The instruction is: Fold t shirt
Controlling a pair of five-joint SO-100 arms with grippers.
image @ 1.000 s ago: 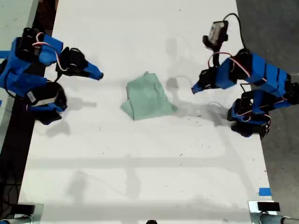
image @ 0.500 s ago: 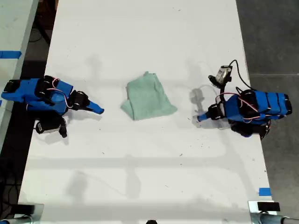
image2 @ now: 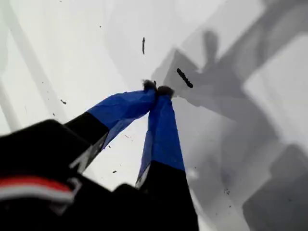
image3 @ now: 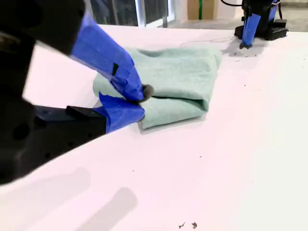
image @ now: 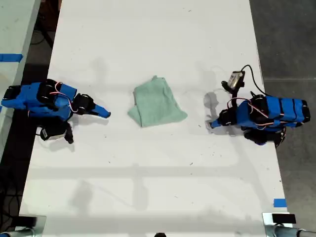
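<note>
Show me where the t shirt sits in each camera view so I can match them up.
Exterior view: the t shirt lies folded mid-table, between the two arms, touched by neither.
First wrist view: not in it; only bare white table past my first gripper.
Second wrist view: it lies just beyond my second gripper.
Shared landmark: the white table, seen in all three.

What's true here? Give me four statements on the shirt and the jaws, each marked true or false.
1. The t shirt lies bundled on the white table. True.
2. My first gripper holds the t shirt. False: its jaws are shut on nothing, over bare table.
3. My second gripper points toward the t shirt. True.
4. In the exterior view both arms are on one side of the t shirt. False: one on each side.
</note>
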